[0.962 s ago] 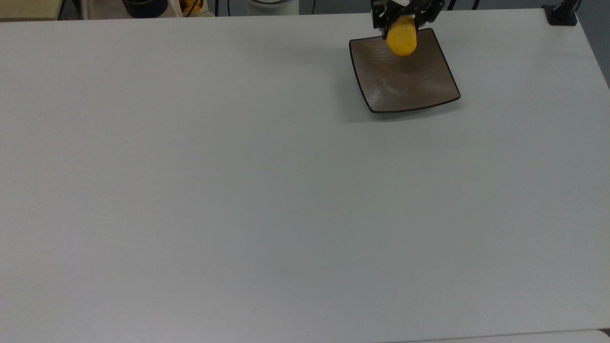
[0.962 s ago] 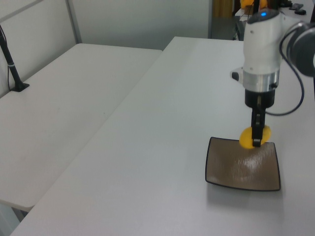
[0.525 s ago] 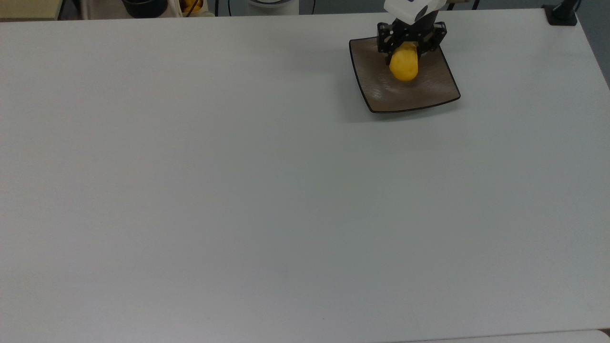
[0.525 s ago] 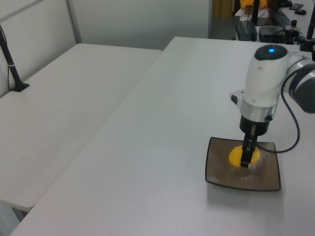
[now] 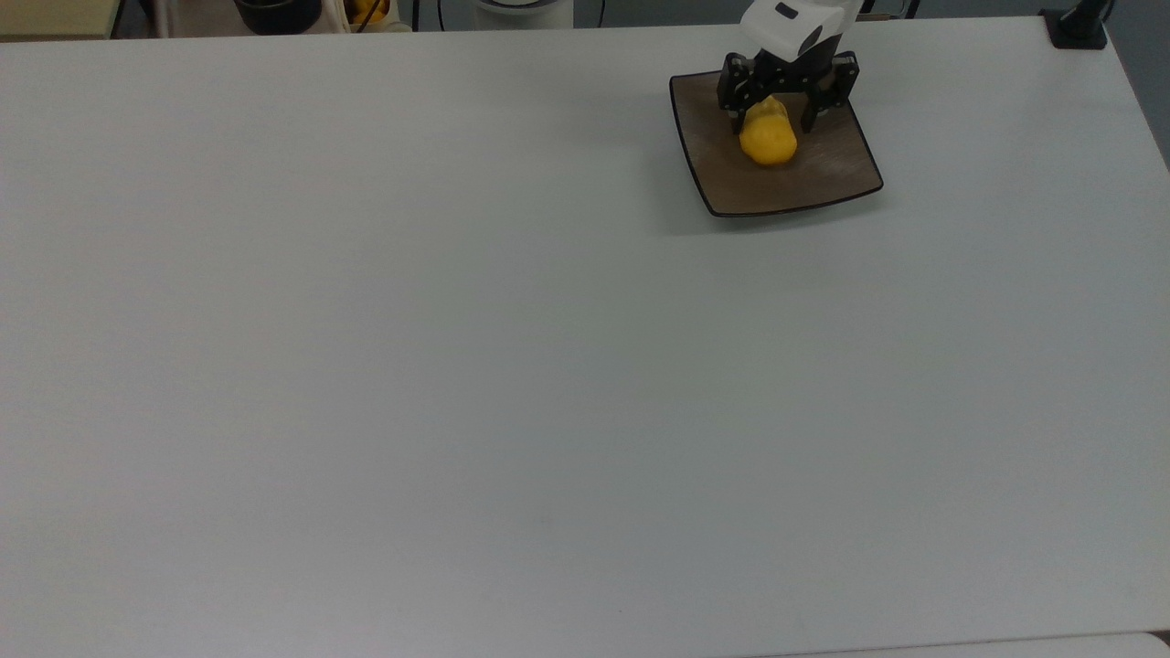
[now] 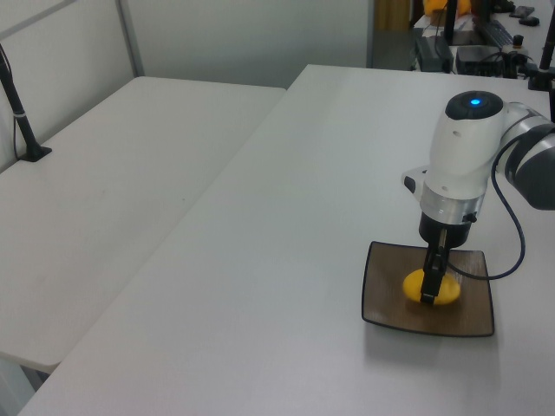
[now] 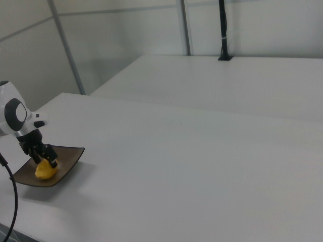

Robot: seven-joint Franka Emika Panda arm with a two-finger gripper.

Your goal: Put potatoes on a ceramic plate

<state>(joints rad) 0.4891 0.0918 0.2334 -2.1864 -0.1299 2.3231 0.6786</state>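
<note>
The yellow potato [image 5: 768, 140] lies on the square brown ceramic plate [image 5: 823, 174], which sits near the far right of the white table in the top view. My gripper [image 5: 772, 123] stands straight down over the potato's far end, open, its black fingers [image 5: 736, 111] spread a little wider than the potato on either side. In the left view the potato [image 6: 442, 293] rests on the plate [image 6: 390, 303] with one finger [image 6: 429, 282] in front of it. The right view has the potato [image 7: 45, 171], the plate [image 7: 68, 156] and the gripper [image 7: 43, 155] at its lower left.
A black clamp base [image 5: 1079, 27] sits on the table's far right corner in the top view. A dark bowl [image 5: 274, 14] and yellow items [image 5: 370, 11] lie beyond the far edge. A second white table [image 6: 104, 199] with a black pole [image 6: 22, 113] stands alongside.
The gripper came down from above the plate's far edge with the potato, set it on the plate, and its fingers spread apart, letting go.
</note>
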